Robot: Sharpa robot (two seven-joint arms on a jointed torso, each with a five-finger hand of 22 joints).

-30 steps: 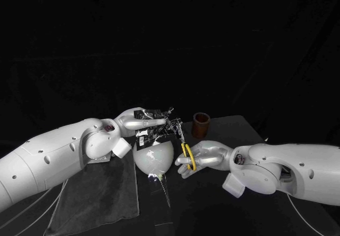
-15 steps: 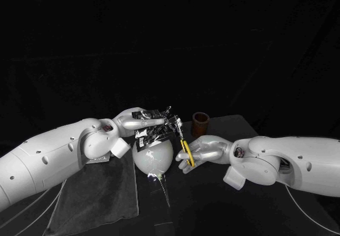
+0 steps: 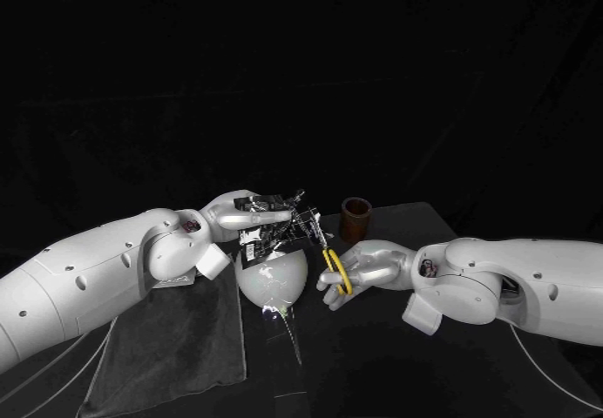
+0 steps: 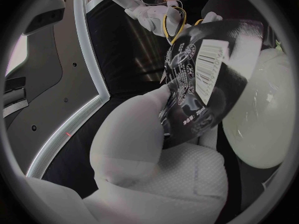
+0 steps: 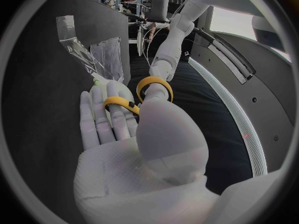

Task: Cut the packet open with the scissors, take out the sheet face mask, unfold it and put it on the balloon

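The black surface is carrying a dark cloth at near left, a pale balloon just right of it, and a brown cup farther back.

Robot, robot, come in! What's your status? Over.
Left hand holds packet close by balloon. Right hand grips scissors, blades pointing up toward packet. Nothing seen blocking. Over.

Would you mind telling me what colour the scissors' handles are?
Yellow; the handles show best in the right wrist view.
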